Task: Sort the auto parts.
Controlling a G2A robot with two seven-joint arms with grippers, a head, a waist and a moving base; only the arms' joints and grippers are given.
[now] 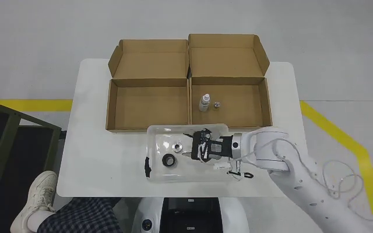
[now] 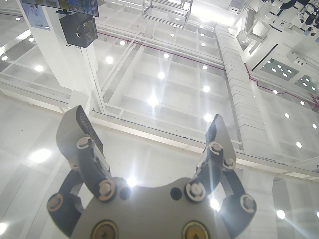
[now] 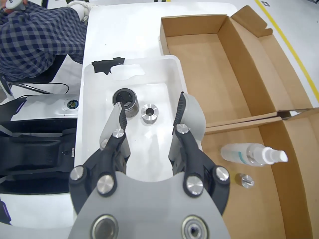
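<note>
A clear plastic tray (image 1: 186,126) at the table's front holds a dark ring bearing (image 1: 169,161) and a silver collar (image 1: 175,146). My right gripper (image 1: 192,147) hangs over the tray, open and empty. In the right wrist view the right gripper (image 3: 150,100) has the silver collar (image 3: 149,112) just beyond the gap between its fingers, and the dark bearing (image 3: 125,100) lies by one fingertip (image 3: 120,110). The right cardboard box (image 1: 256,108) holds a spray bottle (image 1: 204,102) and a small silver part (image 1: 215,105). My left gripper (image 2: 148,113) is open, pointing at the ceiling.
The left cardboard box (image 1: 147,105) stands with nothing in it beside the right one, both with lids folded back. Black tape (image 3: 107,65) marks the tray's end wall. A green cart (image 1: 23,145) stands off the table's left edge.
</note>
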